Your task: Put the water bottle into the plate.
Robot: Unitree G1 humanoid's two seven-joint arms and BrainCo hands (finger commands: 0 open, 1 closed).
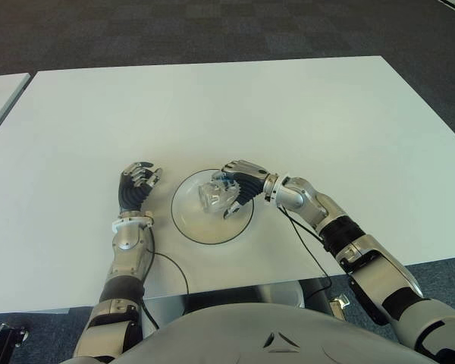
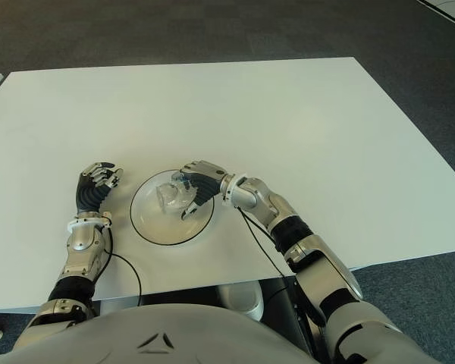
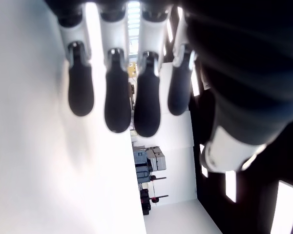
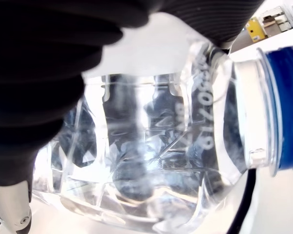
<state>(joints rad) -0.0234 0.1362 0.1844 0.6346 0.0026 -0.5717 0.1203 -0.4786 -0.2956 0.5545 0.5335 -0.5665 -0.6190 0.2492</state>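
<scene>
**Bottle held over the plate, release pending**

The left hand (image 1: 136, 186) showed beside the plate's left edge on the table (image 1: 303, 114), its fingers loosely curled and holding nothing. Further right, the right hand (image 1: 239, 186) gripped the clear water bottle (image 1: 216, 193) over the middle of the plate (image 1: 189, 227) — fingers wrapped around its body, blue cap (image 4: 285, 107) pointing away. To finish well, I judged the hand should lower until the bottle sat inside the rim, then open slowly so it would not roll out. Whether the bottle already touched the plate was unclear — the fingers hid its underside.
</scene>
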